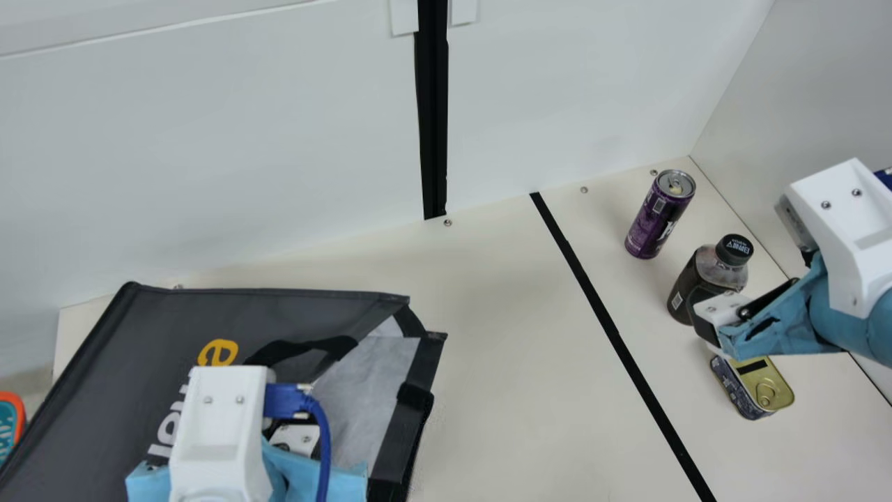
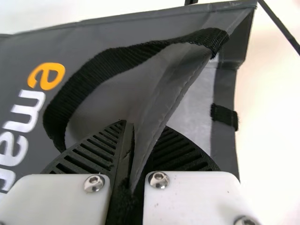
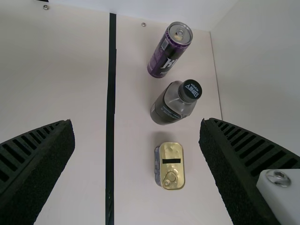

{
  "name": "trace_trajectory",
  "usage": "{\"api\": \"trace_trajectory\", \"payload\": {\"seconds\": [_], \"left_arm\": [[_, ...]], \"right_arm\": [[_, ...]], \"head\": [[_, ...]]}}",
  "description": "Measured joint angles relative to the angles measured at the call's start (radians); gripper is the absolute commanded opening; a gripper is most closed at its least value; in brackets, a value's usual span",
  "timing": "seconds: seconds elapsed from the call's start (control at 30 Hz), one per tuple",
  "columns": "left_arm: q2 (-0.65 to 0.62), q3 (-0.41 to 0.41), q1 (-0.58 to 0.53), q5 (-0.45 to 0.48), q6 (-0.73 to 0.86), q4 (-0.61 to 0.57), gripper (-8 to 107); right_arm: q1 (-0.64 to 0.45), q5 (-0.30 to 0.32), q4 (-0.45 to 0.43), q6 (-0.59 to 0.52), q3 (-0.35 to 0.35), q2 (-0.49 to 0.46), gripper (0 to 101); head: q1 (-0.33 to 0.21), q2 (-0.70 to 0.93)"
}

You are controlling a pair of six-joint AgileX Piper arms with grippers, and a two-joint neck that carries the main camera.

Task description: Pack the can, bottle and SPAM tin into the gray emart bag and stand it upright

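- The gray emart bag (image 1: 167, 317) lies over on the table (image 1: 488, 335), its mouth facing the can's side; if the left gripper (image 2: 140, 131) lets that edge slip, the opening could sag shut.
- The black handle (image 2: 112, 60) loops beside the pinched edge and might snag an item going in.
- The bottle (image 3: 169, 105) stands between the can (image 3: 169, 50) and the SPAM tin (image 3: 169, 166), near both; a wide approach by the right gripper (image 3: 137, 123) could knock a neighbour over.
- Lifting the bag upright too sharply could tumble its load, since the walls look soft.
- Looks: dark gray bag, yellow and white lettering, pale lining, black trim; purple can, upright; dark bottle, black cap, upright; gold-topped tin with ring pull, lying low.
- Left gripper: pinching the bag's edge. Right gripper: spread wide, holding nothing.
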Motion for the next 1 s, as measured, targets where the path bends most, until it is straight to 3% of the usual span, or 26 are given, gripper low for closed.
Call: {"api": "trace_trajectory", "payload": {"seconds": [0.47, 1.0], "left_arm": [[0.0, 0.029, 0.174, -0.161, 0.193, -0.25, -8], [0.01, 0.026, 0.32, -0.215, 0.47, -0.607, -8]], "right_arm": [[0.0, 0.0, 0.0, 0.0, 0.0, 0.0, 95], [0.0, 0.0, 0.0, 0.0, 0.0, 0.0, 95]], "head": [[0.0, -0.002], [0.0, 0.0]]}}
